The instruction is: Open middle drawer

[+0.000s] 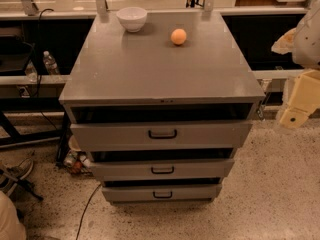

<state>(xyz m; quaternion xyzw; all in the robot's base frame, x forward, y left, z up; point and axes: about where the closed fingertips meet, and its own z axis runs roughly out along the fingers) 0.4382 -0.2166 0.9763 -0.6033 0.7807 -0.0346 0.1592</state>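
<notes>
While tool (299, 103) sits right of cabinet (160, 66), mid drawer (200, 169) untouched

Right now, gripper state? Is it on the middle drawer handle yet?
Gripper: at the view's right edge, beside the cabinet, not on the handle of the middle drawer; open or closed cannot be told.

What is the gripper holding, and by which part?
Nothing: the gripper sits at the right edge, well apart from the middle drawer's handle.
</notes>
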